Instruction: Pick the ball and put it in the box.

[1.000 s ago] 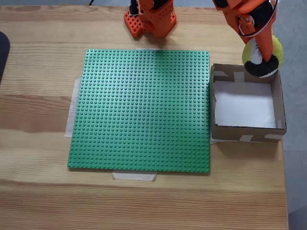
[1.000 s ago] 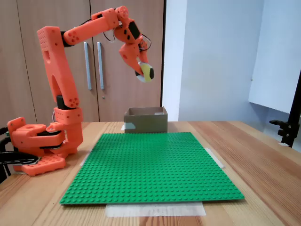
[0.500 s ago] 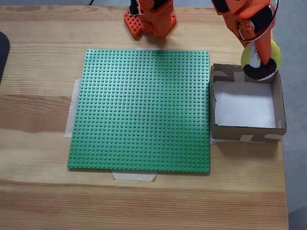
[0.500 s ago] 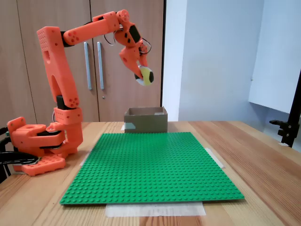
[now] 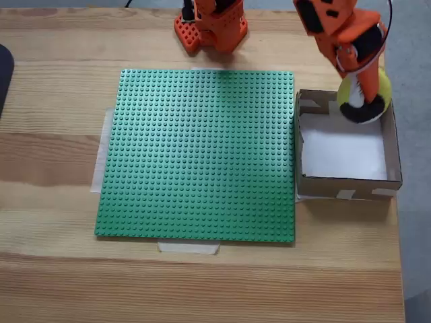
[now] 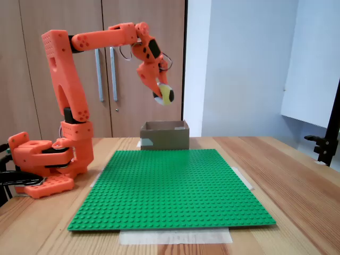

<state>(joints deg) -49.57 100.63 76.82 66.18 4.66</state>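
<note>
Ball point(image 5: 366, 101) clamped between the jaws of the orange gripper point(image 5: 364, 102), hanging in the air over the far end of the box point(image 5: 347, 186); no lettering readable. Green studded plate point(image 5: 199, 153) taped flat on the wooden table point(image 5: 54, 101), just beside the box. Box point(image 6: 164, 136) showing white paper bottom, nothing lying inside. Ball point(image 6: 166, 94) yellow, black and white, well above the rim.

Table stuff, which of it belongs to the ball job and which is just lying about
Job: ball, held in the gripper above the box.
Lying about: green studded baseplate, tape strips at its edges, dark object at the table's left edge.
</note>
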